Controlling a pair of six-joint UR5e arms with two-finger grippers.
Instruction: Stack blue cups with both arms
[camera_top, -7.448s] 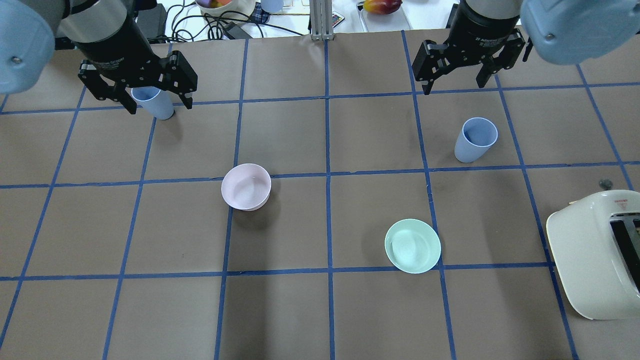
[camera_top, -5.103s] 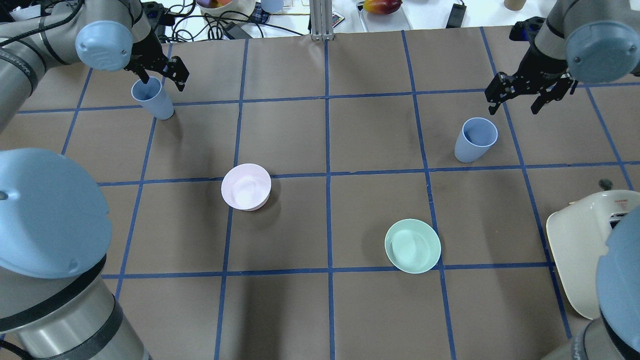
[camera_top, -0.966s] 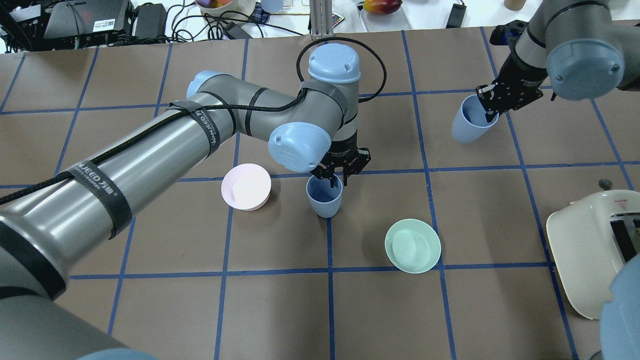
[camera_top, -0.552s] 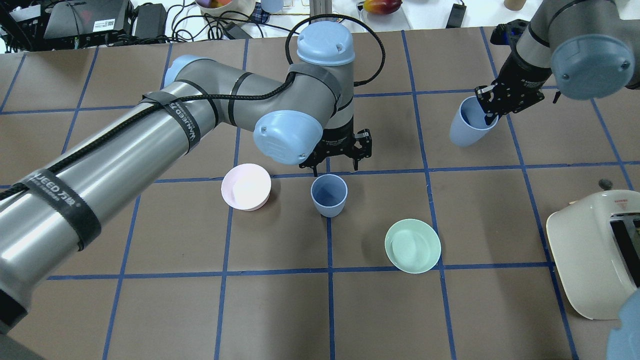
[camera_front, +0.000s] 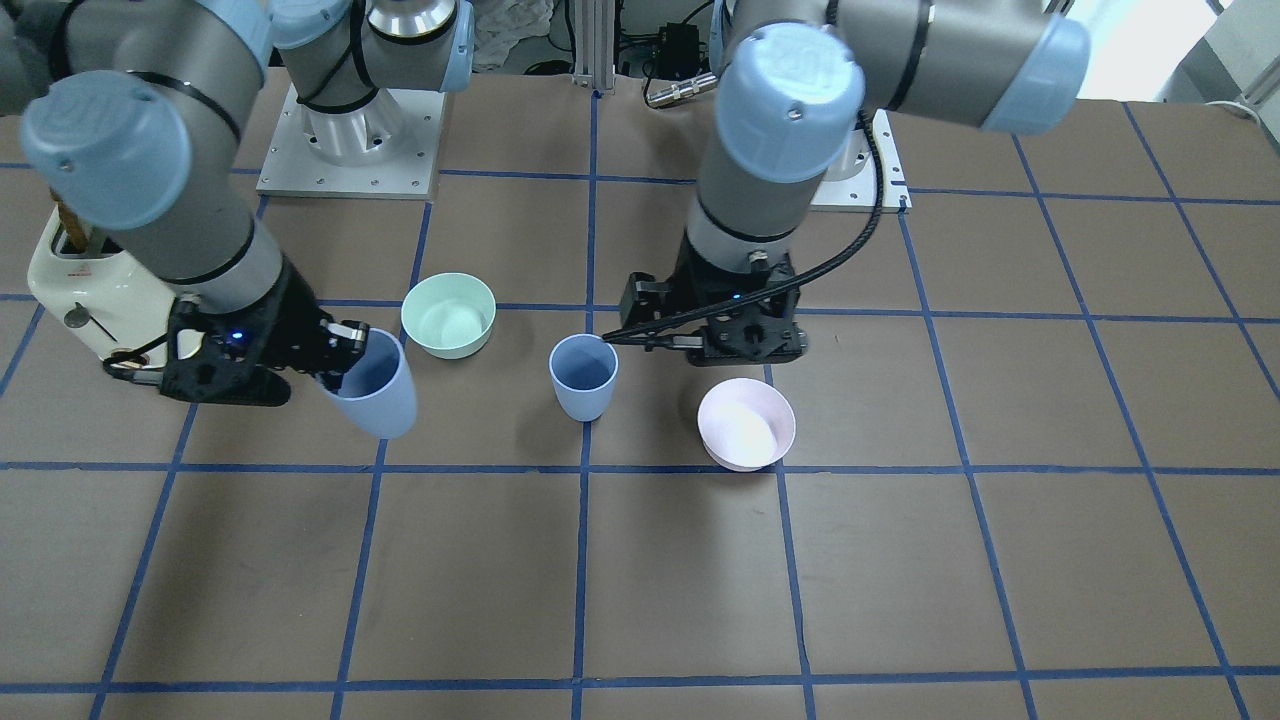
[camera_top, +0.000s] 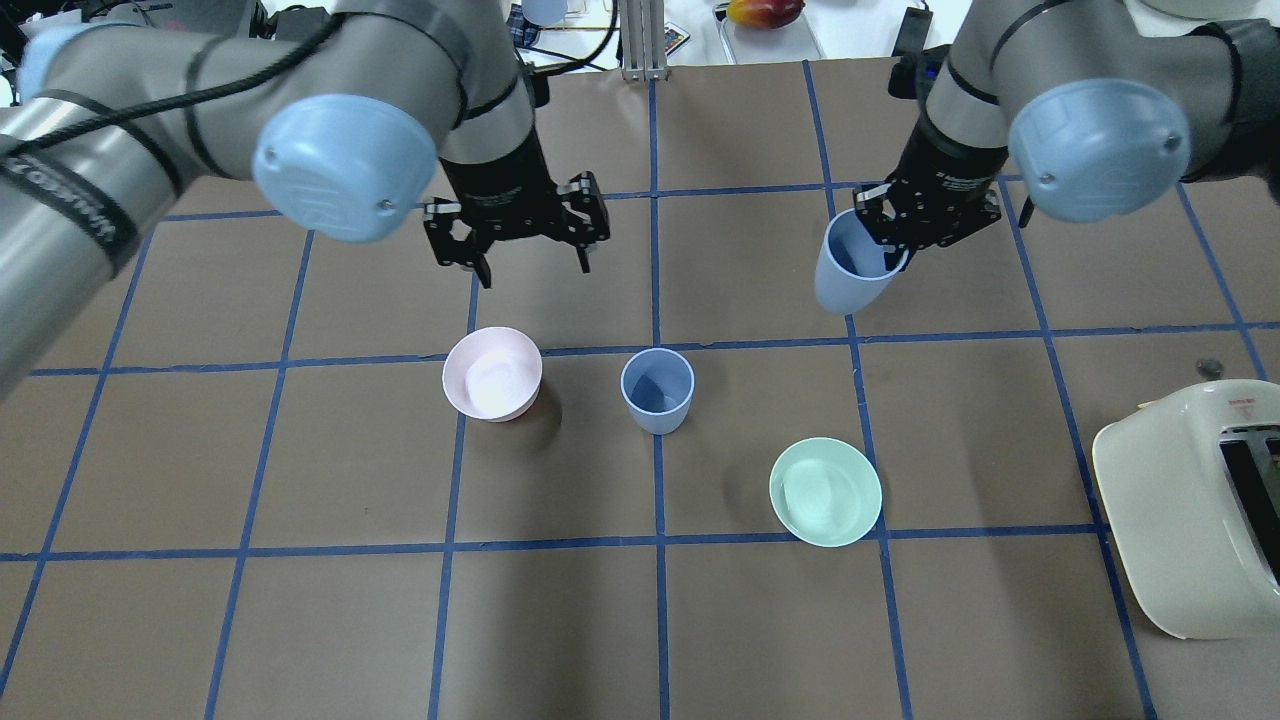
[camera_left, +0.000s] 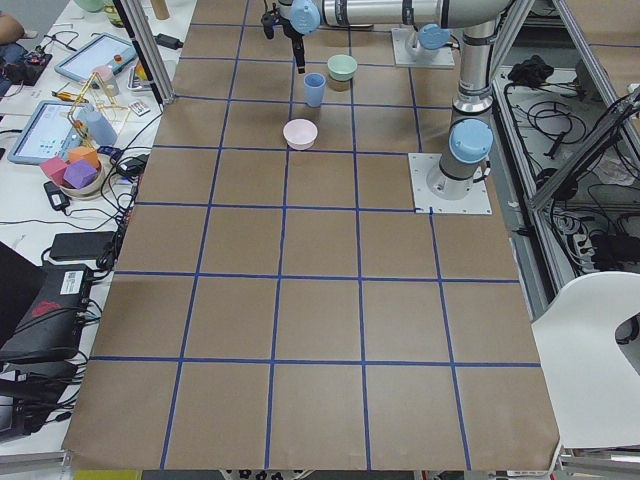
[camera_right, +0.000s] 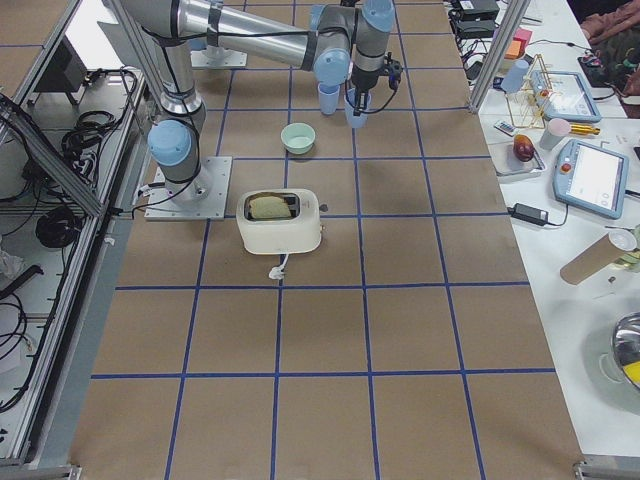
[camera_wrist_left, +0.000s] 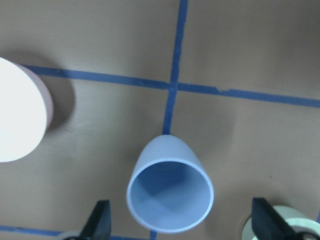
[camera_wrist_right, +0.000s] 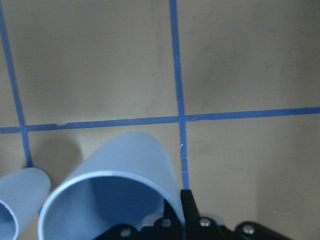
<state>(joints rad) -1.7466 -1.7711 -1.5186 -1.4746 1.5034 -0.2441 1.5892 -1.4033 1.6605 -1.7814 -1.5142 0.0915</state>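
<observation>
Brown taped-grid table (camera_top: 300, 620); on it upright blue cup (camera_top: 657, 392), pink bowl (camera_top: 492, 374), green bowl (camera_top: 825, 492), toaster (camera_top: 1170, 510)

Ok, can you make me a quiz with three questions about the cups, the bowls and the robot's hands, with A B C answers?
1. Where is the standing blue cup?
A) between the pink bowl and the green bowl
B) inside the green bowl
C) upside down on the pink bowl

2. How many bowls are on the table?
A) one
B) two
C) four

3. What is the right gripper doing?
A) open and empty
B) shut on the other blue cup, holding it tilted
C) shut on the pink bowl

Answers:
1 A: it stands upright on the table with a bowl on each side.
2 B: one is pink and one is green.
3 B: its fingers pinch the cup's rim and the cup leans over.
</observation>
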